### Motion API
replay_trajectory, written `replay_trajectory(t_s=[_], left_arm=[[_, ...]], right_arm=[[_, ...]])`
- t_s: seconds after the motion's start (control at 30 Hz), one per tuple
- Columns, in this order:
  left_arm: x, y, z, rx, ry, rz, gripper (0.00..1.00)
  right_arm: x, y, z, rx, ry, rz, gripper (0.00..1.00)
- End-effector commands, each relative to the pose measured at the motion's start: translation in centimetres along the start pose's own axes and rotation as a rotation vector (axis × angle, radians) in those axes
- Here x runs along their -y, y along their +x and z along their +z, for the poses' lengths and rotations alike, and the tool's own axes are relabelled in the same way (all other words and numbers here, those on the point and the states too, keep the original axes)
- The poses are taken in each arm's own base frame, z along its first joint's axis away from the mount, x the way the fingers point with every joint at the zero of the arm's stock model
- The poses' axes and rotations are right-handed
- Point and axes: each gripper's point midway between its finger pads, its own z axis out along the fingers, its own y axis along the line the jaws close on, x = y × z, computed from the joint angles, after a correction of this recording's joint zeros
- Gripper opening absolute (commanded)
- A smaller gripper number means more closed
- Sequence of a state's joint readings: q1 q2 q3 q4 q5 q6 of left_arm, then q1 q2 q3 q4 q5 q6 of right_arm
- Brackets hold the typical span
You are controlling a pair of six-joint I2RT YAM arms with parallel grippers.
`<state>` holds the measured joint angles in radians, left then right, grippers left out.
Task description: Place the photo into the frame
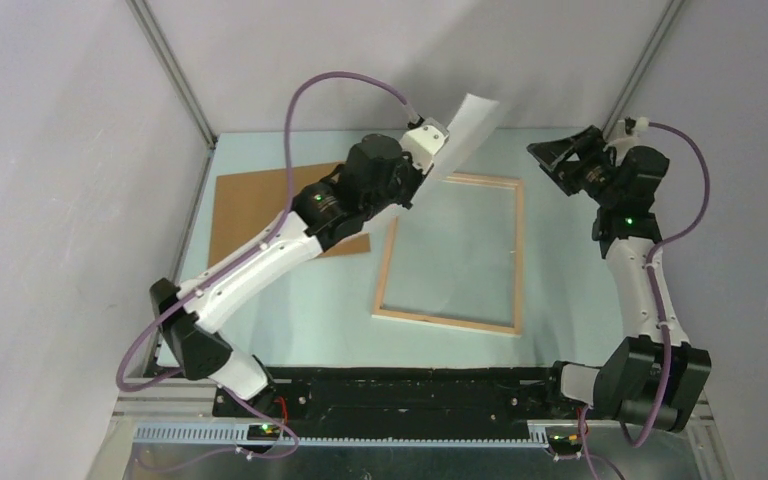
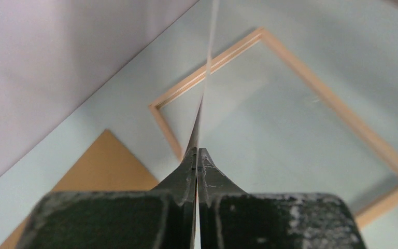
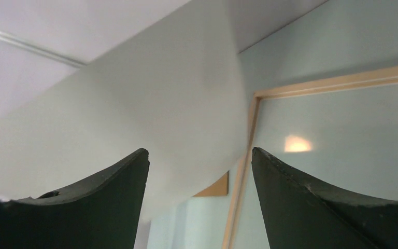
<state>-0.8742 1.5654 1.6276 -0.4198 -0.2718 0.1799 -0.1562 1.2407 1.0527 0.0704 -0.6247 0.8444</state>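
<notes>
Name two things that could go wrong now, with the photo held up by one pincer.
1. The left pincer grips only one edge of the photo, so the loose sheet may sag or slip on the way down.
2. The photo stands tilted above the far-left corner of the frame, so it could land across a rail, not inside. The open right pincer gives no support.

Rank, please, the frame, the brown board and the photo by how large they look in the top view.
1. frame
2. brown board, partly hidden
3. photo, tilted in the left gripper and raised nearer the camera, so its rank is unsure
</notes>
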Motion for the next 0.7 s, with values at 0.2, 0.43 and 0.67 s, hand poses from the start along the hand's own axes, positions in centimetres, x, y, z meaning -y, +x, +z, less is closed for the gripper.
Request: replay_trajectory(t_s=[0.2, 0.43, 0.67], left_arm=[[3.9, -8.4, -8.3, 0.175, 0.446, -0.382, 0.00], [5.0, -8.8, -9.0, 0.137, 0.706, -0.609, 0.00], [4.4, -3.5, -3.7, 0.016, 0.779, -0.882, 0.00]], right_arm=[[5.6, -2.7, -2.5, 0.054, 0.112, -0.038, 0.76], [7.1, -2.7, -3.0, 0.049, 0.147, -0.056, 0.74], [7.8, -2.4, -3.1, 0.043, 0.163, -0.072, 0.74]])
